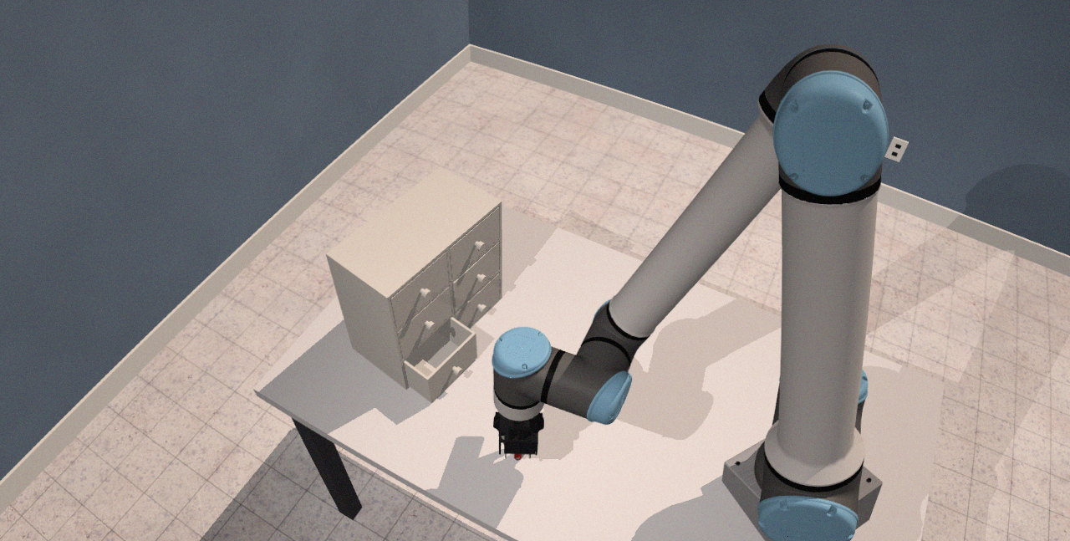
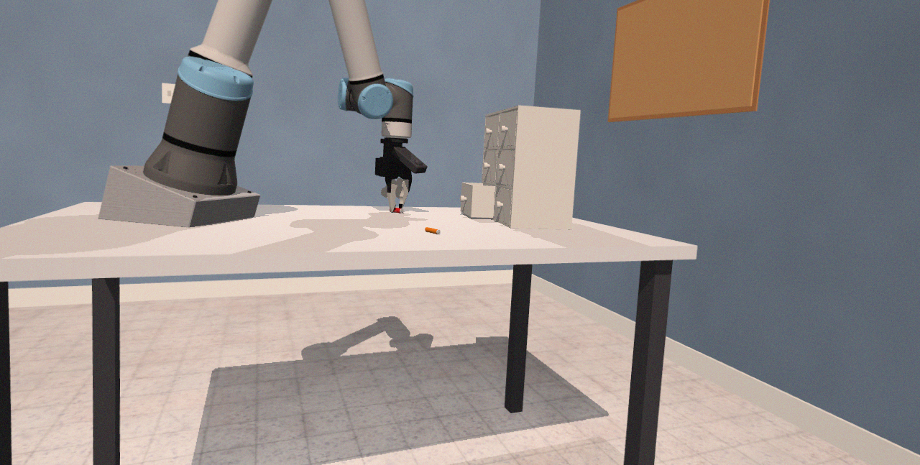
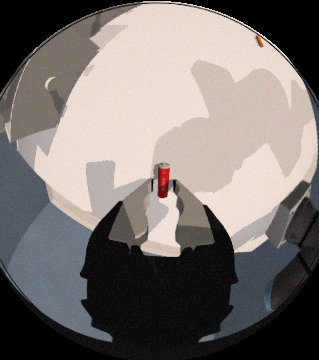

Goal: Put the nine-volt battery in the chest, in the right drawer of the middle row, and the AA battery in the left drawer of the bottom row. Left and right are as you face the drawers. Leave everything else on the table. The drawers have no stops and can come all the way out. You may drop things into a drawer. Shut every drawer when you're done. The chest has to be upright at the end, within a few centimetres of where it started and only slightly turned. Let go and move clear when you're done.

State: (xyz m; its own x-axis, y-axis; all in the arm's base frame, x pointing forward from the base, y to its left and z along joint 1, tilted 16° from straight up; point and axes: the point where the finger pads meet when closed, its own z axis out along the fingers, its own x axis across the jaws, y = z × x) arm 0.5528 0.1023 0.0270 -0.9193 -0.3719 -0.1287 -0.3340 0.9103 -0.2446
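Six drawers (image 1: 453,375) (image 2: 505,174) (image 3: 35,100), two small cylinders (image 1: 517,456) (image 2: 431,231) (image 3: 163,181)

The pale chest (image 1: 411,231) (image 2: 546,166) (image 3: 54,40) is stood upright, its bottom-left drawer (image 1: 455,371) (image 2: 479,200) (image 3: 36,107) pulled out. The red, silver-ended AA battery (image 1: 517,456) (image 2: 397,210) (image 3: 163,181) is laid flat on the table (image 1: 568,492) (image 2: 347,259) (image 3: 129,75)

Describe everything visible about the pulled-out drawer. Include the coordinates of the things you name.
The drawer (image 1: 445,375) (image 2: 484,201) (image 3: 36,107) is a pale beige, open-topped box, perhaps painted wood or plastic, with a small knob (image 1: 456,370) (image 2: 463,199) (image 3: 50,82) on its front. It is in the bottom row, on the left as you face it, partly out and roughly level. Nothing visible grips it; its contents I can't confirm.
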